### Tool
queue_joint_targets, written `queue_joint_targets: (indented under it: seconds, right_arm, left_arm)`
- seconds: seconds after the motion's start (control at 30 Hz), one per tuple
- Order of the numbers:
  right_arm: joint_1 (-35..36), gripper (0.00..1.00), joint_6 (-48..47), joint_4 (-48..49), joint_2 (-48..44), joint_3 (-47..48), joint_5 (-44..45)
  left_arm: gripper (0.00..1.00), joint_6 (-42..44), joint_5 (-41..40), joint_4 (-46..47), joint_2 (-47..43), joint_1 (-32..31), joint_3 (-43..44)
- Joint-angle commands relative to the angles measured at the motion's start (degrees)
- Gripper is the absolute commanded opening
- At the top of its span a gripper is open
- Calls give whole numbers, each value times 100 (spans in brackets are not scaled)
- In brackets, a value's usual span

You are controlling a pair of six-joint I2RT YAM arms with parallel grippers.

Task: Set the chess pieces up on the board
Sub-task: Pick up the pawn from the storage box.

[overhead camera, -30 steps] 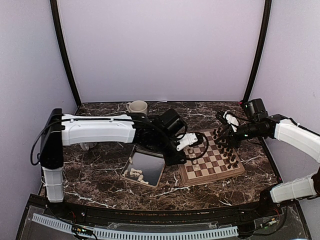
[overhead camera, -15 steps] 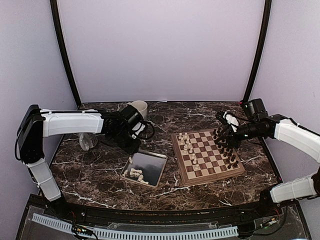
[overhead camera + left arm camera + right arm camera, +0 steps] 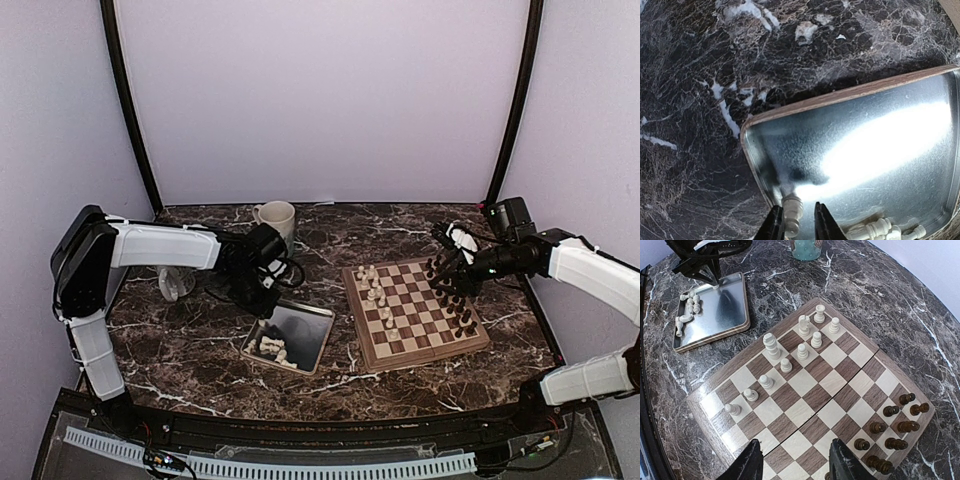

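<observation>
Left claw [image 3: 799,221] is over the far-left corner of the tray [image 3: 805,102]. Its jaws are narrowly parted astride one white piece [image 3: 791,210], gap showing, not clamped yet. A handful of chess pieces [image 3: 271,347] lie in the tray's near end. The board [image 3: 800,412] sits mid-surface [image 3: 200,350], with ten white on its left two columns by my count, some squares unfilled. Dark pieces [image 3: 890,442] are bunched on the board's right side. Right claw [image 3: 797,462] hangs half open, empty, above that side. Judged past halfway on white, tray remainder to fetch.
</observation>
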Motion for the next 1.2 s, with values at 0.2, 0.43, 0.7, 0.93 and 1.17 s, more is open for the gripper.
queue_joint_targets:
  seconds: [0.2,0.43,0.7,0.93,1.17]
  right_arm:
    - [-20,45,-75,31,41,-65,4]
    - [-13,45,-82,15,52,-61,10]
    - [-15,45,-82,8,86,-44,7]
    - [-16,46,-86,-8,98,-43,1]
    - [-19,45,-86,-6,80,-52,21]
  left_arm:
    - [23,-75,78,-156,-142,33,19]
    - [23,-35,-6,-426,24,34,112]
    - [23,-84,-72,-530,-98,3,-80]
    - [16,-9,-4,-491,-54,-101,-71]
    - [7,178,167,-398,-67,-198,175]
